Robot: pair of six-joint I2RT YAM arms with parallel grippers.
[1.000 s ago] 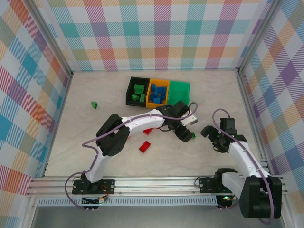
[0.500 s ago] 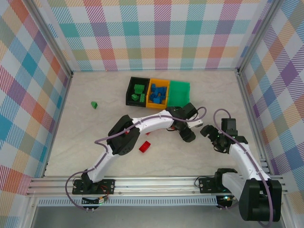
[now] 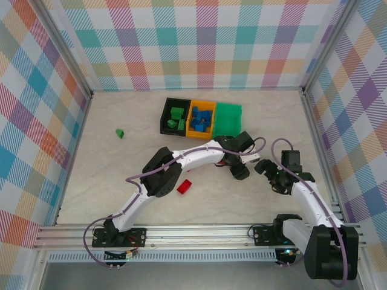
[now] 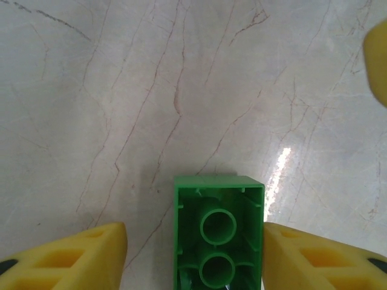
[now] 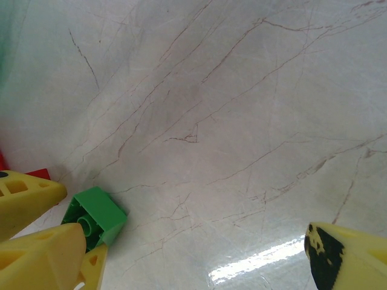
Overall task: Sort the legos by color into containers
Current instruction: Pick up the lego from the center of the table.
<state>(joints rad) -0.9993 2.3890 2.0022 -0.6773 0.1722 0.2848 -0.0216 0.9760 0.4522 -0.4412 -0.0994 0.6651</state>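
Note:
A green lego [image 4: 219, 235] lies hollow side up on the table between the yellow fingers of my left gripper [image 4: 195, 241]. The right finger [image 4: 314, 254] touches it and the left finger [image 4: 91, 254] stands a little apart, so the jaws are open around it. From above, the left gripper [image 3: 240, 172] covers that brick. My right gripper [image 3: 264, 167] hangs open just to its right, and the same green lego [image 5: 95, 216] shows in its wrist view. The black bin [image 3: 164, 115] holds green legos, the orange bin [image 3: 191, 113] holds blue ones, and the green bin [image 3: 230, 115] is joined on the right.
A red lego [image 3: 184, 186] lies under the left forearm, and another red piece [image 5: 37, 174] sits beside the left fingers. A lone green lego [image 3: 120, 133] rests at the far left. Plaid walls and metal rails [image 3: 181, 232] bound the table.
My left arm has stretched further right and come down over the green lego, which now sits between its fingers. The right arm has barely shifted.

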